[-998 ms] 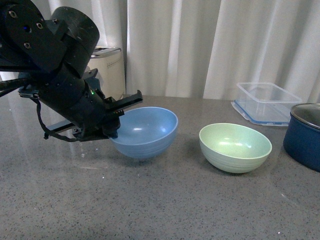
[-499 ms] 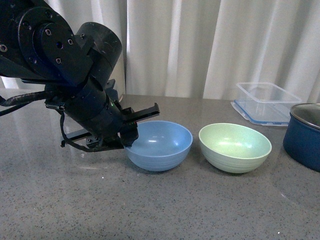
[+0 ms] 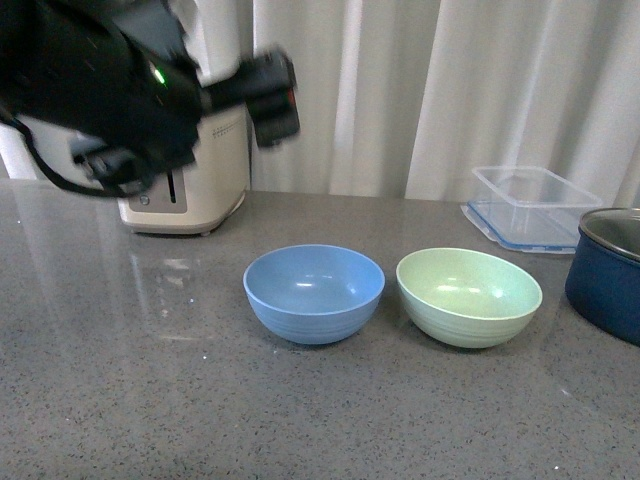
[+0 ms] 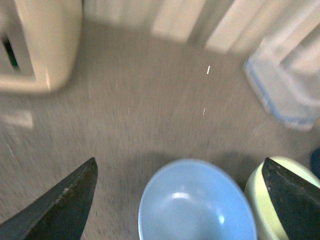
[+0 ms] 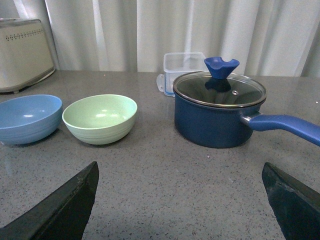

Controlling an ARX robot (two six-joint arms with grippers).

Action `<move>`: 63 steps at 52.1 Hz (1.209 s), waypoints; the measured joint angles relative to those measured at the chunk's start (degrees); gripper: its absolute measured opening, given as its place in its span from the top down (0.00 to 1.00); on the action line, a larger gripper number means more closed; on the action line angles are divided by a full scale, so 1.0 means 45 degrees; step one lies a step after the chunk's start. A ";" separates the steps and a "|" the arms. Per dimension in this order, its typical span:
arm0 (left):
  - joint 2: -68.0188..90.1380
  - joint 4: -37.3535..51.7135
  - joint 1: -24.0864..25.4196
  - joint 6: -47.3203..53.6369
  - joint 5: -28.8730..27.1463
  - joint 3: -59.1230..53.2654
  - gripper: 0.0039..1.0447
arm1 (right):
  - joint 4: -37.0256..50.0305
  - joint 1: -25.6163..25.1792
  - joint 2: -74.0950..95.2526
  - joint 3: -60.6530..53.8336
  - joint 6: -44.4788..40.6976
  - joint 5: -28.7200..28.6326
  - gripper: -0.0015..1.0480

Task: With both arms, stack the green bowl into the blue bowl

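Observation:
The blue bowl point(image 3: 314, 292) stands upright on the grey counter, just left of the green bowl point(image 3: 469, 295), with a narrow gap between them. My left gripper point(image 3: 268, 98) is open, empty and blurred, raised high above the blue bowl. In the left wrist view it point(image 4: 179, 165) looks down on the blue bowl point(image 4: 195, 205), with the green bowl point(image 4: 260, 200) at the edge. My right gripper point(image 5: 180, 166) is open and empty, low over the counter. It faces the navy pot, with the green bowl point(image 5: 100, 118) and the blue bowl point(image 5: 27, 117) to the left. It is out of the front view.
A cream toaster point(image 3: 185, 170) stands at the back left. A clear plastic container point(image 3: 535, 205) sits at the back right. A dark navy pot with a glass lid point(image 5: 217, 110) stands right of the green bowl, its handle point(image 5: 285, 125) pointing right. White curtains hang behind.
My left gripper carried the blue bowl right, set it beside the green bowl, let go, and rose up. The green bowl has not moved.

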 joint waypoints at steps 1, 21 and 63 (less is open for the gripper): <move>-0.0199 0.0311 0.0010 0.0126 -0.0044 -0.0175 0.04 | 0.0000 0.0000 0.0000 0.0000 0.0000 0.0005 0.10; -0.3963 0.5081 0.1282 0.3133 -0.1481 -0.7048 0.64 | 0.0000 0.0000 0.0000 0.0000 0.0000 -0.0005 0.10; -0.9884 0.5561 0.3696 0.3322 0.0860 -1.3226 0.97 | 0.0000 0.0000 0.0000 0.0000 0.0000 0.0000 0.10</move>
